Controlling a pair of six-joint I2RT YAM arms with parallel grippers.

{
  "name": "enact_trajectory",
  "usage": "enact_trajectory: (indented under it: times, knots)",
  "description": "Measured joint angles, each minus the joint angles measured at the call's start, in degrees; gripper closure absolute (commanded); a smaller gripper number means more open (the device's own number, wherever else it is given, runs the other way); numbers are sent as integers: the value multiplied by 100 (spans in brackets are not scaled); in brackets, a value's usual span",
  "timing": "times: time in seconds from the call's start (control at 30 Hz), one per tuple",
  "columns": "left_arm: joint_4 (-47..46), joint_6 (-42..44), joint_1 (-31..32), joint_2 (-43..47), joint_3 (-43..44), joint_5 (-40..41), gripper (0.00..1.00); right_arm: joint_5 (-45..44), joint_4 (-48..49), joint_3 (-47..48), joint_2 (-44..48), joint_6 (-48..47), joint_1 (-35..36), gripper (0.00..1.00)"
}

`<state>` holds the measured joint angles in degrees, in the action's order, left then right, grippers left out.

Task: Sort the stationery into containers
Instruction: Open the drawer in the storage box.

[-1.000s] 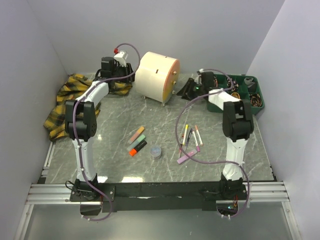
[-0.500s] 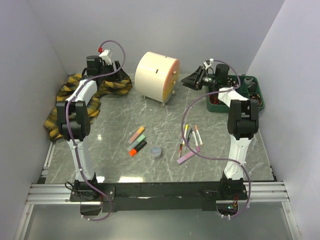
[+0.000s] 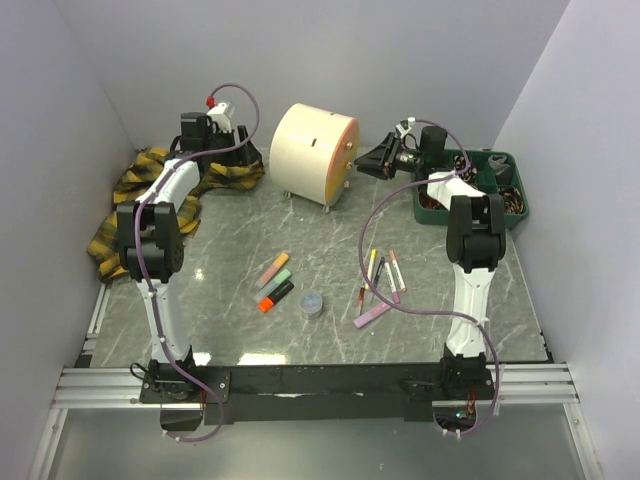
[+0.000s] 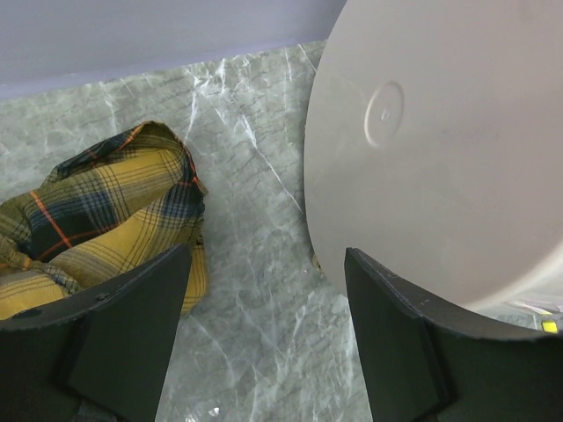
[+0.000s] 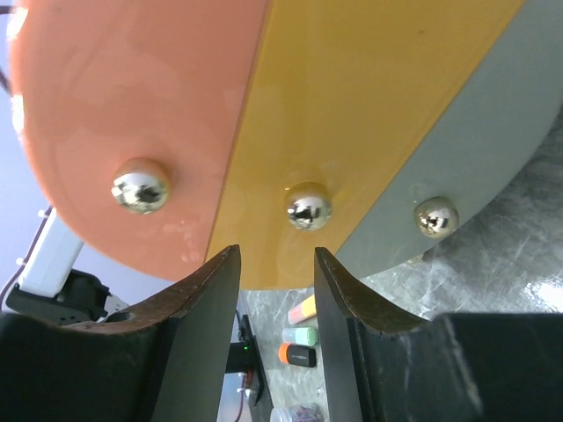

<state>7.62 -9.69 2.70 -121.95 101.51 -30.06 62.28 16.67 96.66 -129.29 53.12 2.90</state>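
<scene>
- Top external view: the cream cylindrical cabinet [image 3: 313,153] with its orange drawer front lies on its side at the back of the grey marble worktop [image 3: 230,240]. Half a second earlier the right tool [image 3: 366,164] hung further from the cabinet's drawer face; it has now moved in just beside that face. The left tool [image 3: 232,140] sits just left of the cabinet's rear end, over the yellow-black plaid cloth [image 3: 135,195], having shifted slightly toward the cabinet.
- Still in this view, the stubby highlighters [image 3: 274,282] and the small round grey tin [image 3: 312,304] lie in front of the cabinet; the thin pens [image 3: 381,274] and a pink highlighter [image 3: 372,316] lie in front and to its right. The dark green multi-compartment plastic tray [image 3: 500,180] stands well right of the cabinet. None has moved.
- Left wrist view: the left tool [image 4: 264,334] is released, fingers spread wide and empty, with the cabinet's plain cream end [image 4: 440,141] at the right and the cloth [image 4: 106,211] at the left.
- Right wrist view: only here do the drawer fronts show as orange, yellow and grey, each with a shiny metal knob. The right tool [image 5: 276,290] is released and empty, its gap lined up just below the yellow drawer's knob [image 5: 308,207]; the highlighters [image 5: 301,332] show beyond.
</scene>
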Motion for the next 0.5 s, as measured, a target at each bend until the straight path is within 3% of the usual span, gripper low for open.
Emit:
enact_trajectory:
  times: [0.5]
  knots:
    - [44, 63, -9, 50, 0, 42, 23, -149, -542, 656, -348, -168, 125, 53]
